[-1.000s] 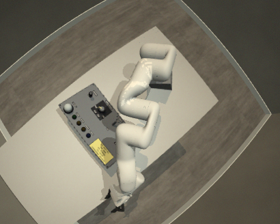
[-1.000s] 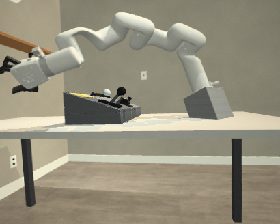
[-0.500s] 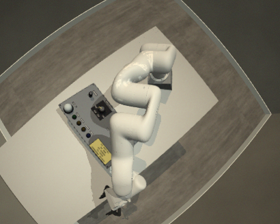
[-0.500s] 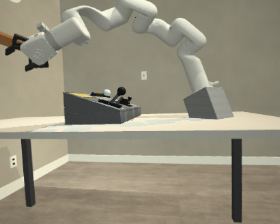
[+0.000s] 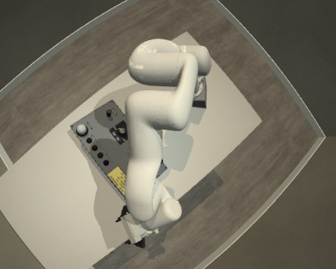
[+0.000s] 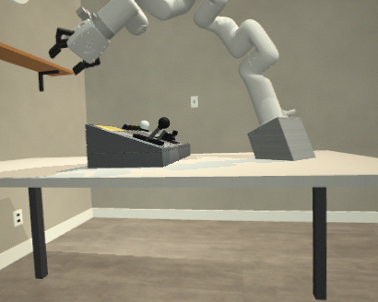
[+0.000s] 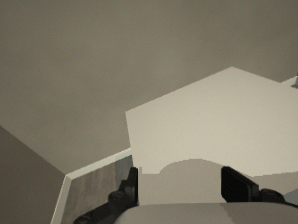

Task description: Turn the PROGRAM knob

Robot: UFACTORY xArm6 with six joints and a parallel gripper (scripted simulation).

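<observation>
The grey sloped console (image 5: 102,149) sits on the white table; it also shows in the side view (image 6: 135,145). On its face I see a small black knob (image 5: 109,112), a lever with a black ball (image 6: 163,122), a white ball (image 5: 82,129), a row of round buttons (image 5: 97,151) and a yellow label (image 5: 117,180). The labels are too small to read, and the arm hides the console's right part. My gripper (image 6: 68,54) is open and empty, high above the table's edge, up and to the left of the console. In the wrist view its fingers frame only bare table top.
An orange wall shelf (image 6: 20,57) on a black bracket is on the wall beyond the gripper. The arm's grey base block (image 6: 280,138) stands on the table to the right of the console. A wall lies close behind the table's left end.
</observation>
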